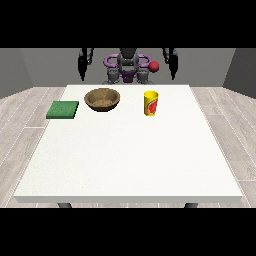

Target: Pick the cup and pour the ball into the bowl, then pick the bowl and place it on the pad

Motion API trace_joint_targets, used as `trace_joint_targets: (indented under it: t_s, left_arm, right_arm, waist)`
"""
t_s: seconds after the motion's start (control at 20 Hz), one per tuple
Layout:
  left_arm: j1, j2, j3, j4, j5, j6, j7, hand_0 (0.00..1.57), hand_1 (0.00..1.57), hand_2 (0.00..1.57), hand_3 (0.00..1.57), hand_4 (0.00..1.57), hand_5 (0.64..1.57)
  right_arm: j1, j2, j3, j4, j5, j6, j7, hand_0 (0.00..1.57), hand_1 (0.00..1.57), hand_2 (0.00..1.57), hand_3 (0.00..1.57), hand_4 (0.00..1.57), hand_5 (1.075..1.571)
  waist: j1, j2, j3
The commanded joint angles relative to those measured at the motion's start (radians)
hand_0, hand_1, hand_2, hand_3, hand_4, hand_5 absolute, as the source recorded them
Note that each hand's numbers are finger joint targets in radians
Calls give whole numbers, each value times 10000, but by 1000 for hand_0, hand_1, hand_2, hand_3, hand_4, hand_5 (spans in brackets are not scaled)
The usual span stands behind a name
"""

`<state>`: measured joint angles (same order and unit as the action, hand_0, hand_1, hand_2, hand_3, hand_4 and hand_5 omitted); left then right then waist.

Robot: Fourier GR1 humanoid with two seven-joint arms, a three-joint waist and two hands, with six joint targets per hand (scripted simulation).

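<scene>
A yellow cup (151,103) with a red mark stands upright on the white table (125,160), right of the middle and towards the far edge. A small red ball shows beside the robot's body, behind the far edge; the cup's inside is hidden. A brown wooden bowl (102,99) sits to the cup's left, upright, with nothing visible in it. Further left a flat green pad (63,109) lies near the table's left edge. Both hands hang beside the robot's body behind the far edge, well away from all three things on the table: the hand at the view's left (82,71) and the hand at the view's right (173,70), fingers straight down, holding nothing.
The robot's torso (128,67) with purple rings stands behind the table's far edge, with a small red ball (154,65) at its side. A wood-look floor surrounds the table. The table's near half carries nothing.
</scene>
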<state>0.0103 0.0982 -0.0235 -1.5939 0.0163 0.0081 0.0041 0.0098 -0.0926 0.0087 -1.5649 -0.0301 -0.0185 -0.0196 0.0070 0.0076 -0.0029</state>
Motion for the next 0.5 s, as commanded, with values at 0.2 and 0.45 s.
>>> trace_joint_targets:
  t_s: [0.2, 0.45]
  left_arm:
    - [-170, 411, 63, -1024, 66, -90, 882, 0, 0, 0, 0, 0, 1524]
    - [1281, -951, -1842, -2065, 1512, 734, 1, 0, 0, 0, 0, 0, 1536]
  right_arm:
    - [-47, -503, -149, -944, -35, 54, 920, 0, 0, 0, 0, 0, 1568]
    - [476, -51, -724, -909, -1019, 151, 345, 0, 0, 0, 0, 0, 1566]
  waist:
    - [-109, -2536, 18]
    - [235, -2675, 29]
